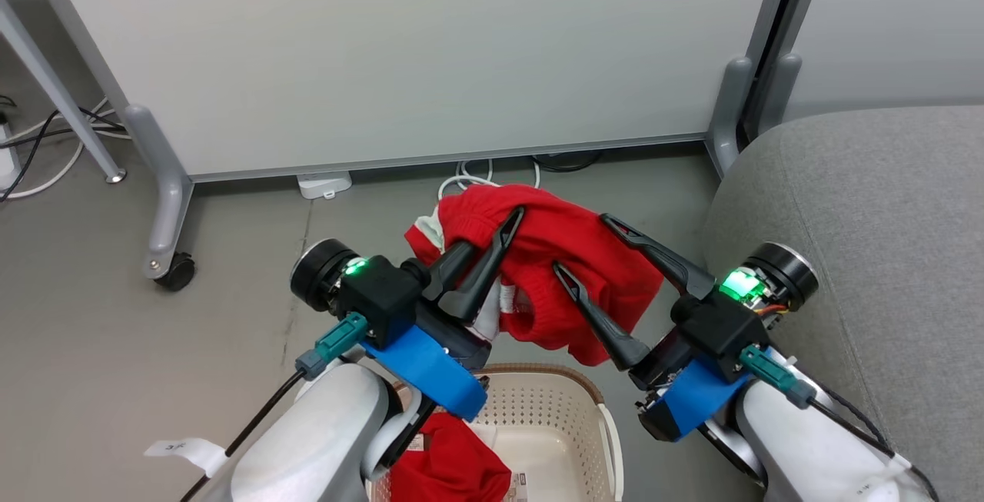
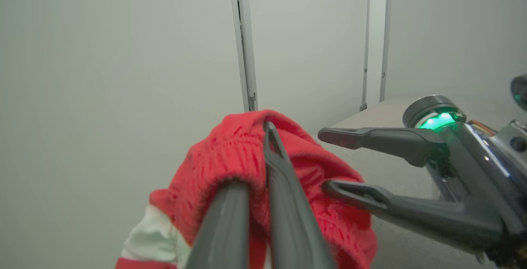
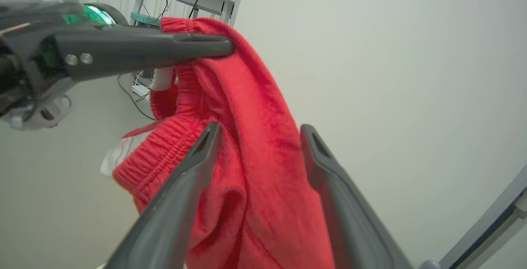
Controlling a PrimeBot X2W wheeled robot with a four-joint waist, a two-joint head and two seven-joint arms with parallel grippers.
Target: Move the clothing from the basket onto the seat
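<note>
Two garments are not yet on the sofa [image 1: 869,217] at three o'clock. One red garment [image 1: 553,237] hangs at centre, its ribbed hem pinched tight in the left hand [image 1: 513,219], high enough to clear the basket [image 1: 553,410]. The right hand [image 1: 582,243] gapes wide astride the cloth, probably to support it. The other garment [image 1: 450,463] lies in the basket at six o'clock.

A white tag [image 1: 178,449] on the left arm's cable [image 1: 257,419] carries handwriting, perhaps a "3", too faint to read. The sticker [image 1: 520,484] inside the basket [image 1: 538,402] is illegible.
</note>
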